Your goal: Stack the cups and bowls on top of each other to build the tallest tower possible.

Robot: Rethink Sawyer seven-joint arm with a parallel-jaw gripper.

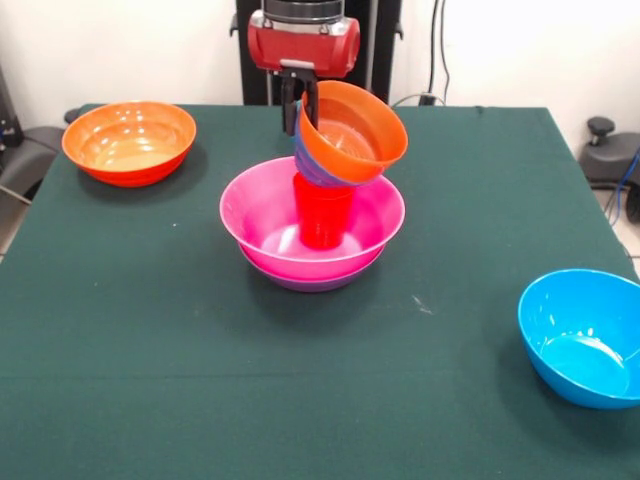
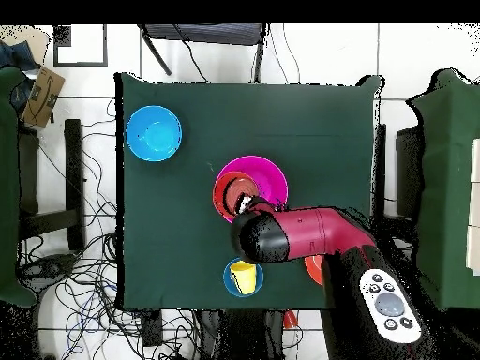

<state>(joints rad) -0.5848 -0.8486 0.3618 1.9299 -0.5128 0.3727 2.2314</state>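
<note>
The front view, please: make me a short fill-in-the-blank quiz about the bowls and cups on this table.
1. The red cup stands inside the large ____ bowl.
2. The small orange bowl at the gripper is ____, not level.
3. In the overhead view, the yellow cup sits in a small ____ bowl.
4. The big orange bowl on the green table holds ____.

Missing words: pink; tilted; blue; nothing

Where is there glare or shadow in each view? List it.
Front view: soft highlights gleam inside the large orange bowl and the blue bowl; the pink bowl throws only a faint shadow on the table. Overhead view: white floor looks washed out; no clear bowl glare.
</note>
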